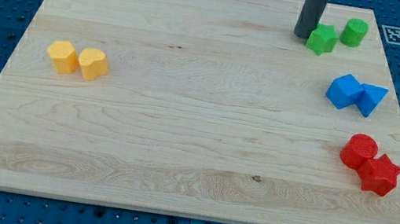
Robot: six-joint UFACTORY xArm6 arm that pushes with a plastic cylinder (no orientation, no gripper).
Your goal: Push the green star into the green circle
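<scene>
My tip [303, 35] sits on the desk [184, 110] touching, or all but touching, the green star [322, 40] from the star's 9 o'clock side, and the green circle [354, 32] lies just beyond the star at about its 2 o'clock, near it with a thin gap between them. There is no claw on this arm, only the rod, so nothing is gripped; the tip merely leans against the star's flank. To finish well, I judge the push should run toward 2 o'clock rather than straight across, so shifting the tip slightly toward the star's 8 o'clock first would aim the star squarely at the circle. A slow, short stroke suits this, since an off-centre shove could spin the star past the circle or nudge both toward the desk's far edge.
</scene>
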